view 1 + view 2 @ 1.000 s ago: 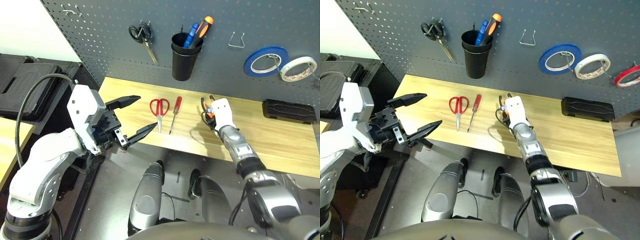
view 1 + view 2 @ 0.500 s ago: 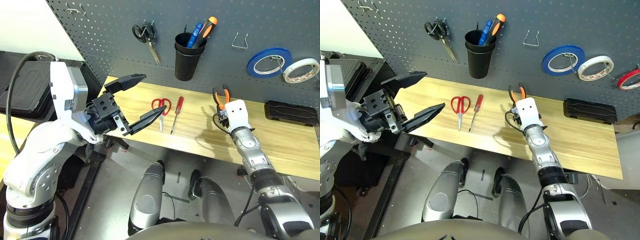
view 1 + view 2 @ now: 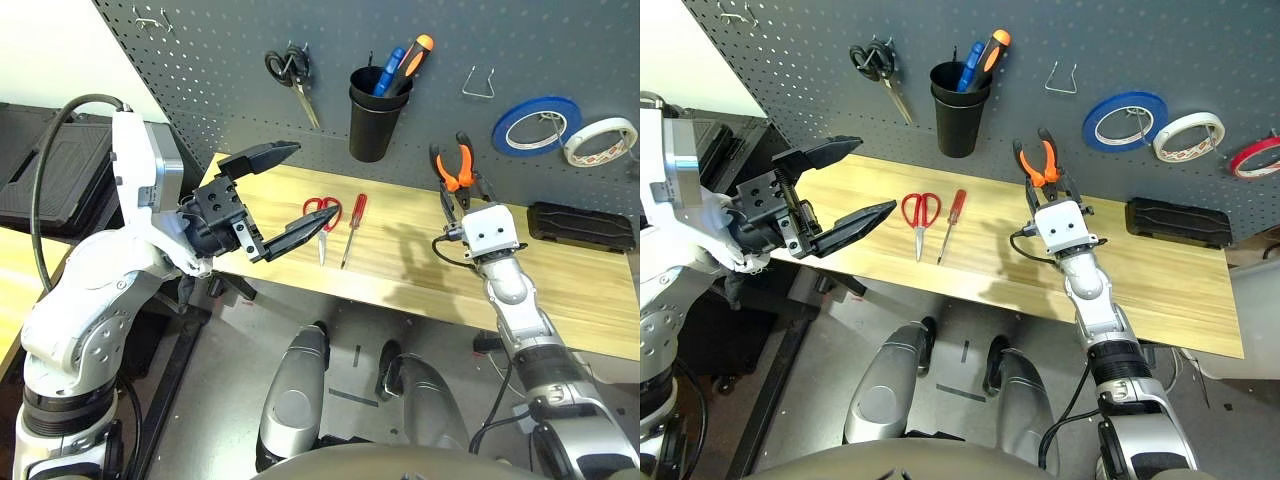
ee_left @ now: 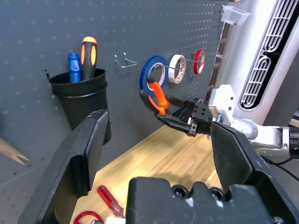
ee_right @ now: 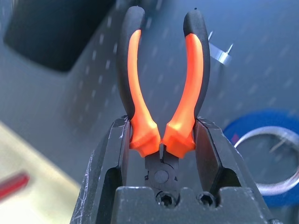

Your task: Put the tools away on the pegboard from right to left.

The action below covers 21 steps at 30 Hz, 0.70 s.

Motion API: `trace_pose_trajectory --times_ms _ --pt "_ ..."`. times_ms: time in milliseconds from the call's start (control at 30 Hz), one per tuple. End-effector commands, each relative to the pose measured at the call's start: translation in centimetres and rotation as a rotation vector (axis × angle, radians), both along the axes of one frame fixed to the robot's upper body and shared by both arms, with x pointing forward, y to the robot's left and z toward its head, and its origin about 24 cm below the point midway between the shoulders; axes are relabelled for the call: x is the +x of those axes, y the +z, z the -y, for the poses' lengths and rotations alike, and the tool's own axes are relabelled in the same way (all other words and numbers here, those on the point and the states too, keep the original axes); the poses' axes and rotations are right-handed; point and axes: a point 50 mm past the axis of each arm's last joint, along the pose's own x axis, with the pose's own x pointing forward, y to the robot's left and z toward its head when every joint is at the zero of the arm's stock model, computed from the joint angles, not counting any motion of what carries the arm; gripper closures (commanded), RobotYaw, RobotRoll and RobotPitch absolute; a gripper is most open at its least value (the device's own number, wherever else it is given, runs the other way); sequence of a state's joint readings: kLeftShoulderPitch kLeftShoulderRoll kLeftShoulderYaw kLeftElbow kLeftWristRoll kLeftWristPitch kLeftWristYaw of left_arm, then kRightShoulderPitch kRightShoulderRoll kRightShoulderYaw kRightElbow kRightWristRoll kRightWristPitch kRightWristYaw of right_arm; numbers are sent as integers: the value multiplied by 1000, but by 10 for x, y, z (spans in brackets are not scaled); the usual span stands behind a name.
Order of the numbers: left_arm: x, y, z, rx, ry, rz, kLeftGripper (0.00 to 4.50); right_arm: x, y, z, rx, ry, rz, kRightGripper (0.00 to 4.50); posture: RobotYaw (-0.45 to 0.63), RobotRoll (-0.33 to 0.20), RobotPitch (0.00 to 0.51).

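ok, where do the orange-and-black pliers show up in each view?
Left eye view: pliers held up in the right hand, right of the black cup.
Right eye view: right of centre.
Left wrist view: centre.
Right wrist view: centre, handles up.
Shared landmark: blue tape roll.
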<state>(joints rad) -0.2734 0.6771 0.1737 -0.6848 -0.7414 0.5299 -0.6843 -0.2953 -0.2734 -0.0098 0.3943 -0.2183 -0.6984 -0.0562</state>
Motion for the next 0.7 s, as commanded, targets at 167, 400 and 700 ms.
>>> trace_pose_trajectory --times_ms 167,400,700 --pt "3 0 2 15 -23 8 0 17 45 -15 53 -12 212 2382 366 0 210" --pt "3 0 0 20 -11 13 0 37 84 -37 135 19 309 2382 385 0 201" --pt "0 -3 -1 25 10 16 0 60 120 -48 222 -7 377 2382 408 0 200"
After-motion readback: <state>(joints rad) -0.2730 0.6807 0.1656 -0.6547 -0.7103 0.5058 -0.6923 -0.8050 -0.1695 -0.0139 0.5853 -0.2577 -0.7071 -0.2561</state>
